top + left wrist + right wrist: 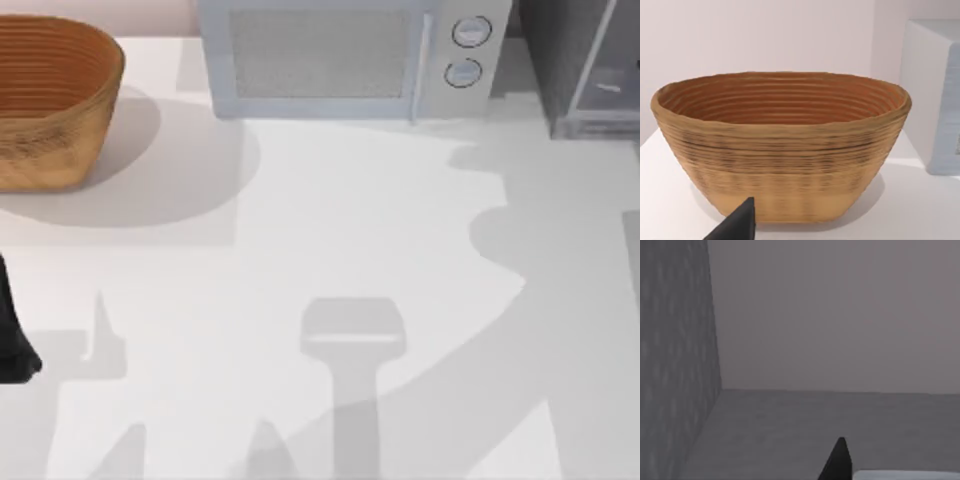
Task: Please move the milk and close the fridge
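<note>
Ahead of the right gripper's fingertip (840, 457) is the fridge's (675, 365) inside; whether those fingers are apart I cannot tell, and I cannot make out the milk. Closing well probably calls for pressing squarely against the door. The left arm (12, 340) idles facing the basket (780, 145).
</note>
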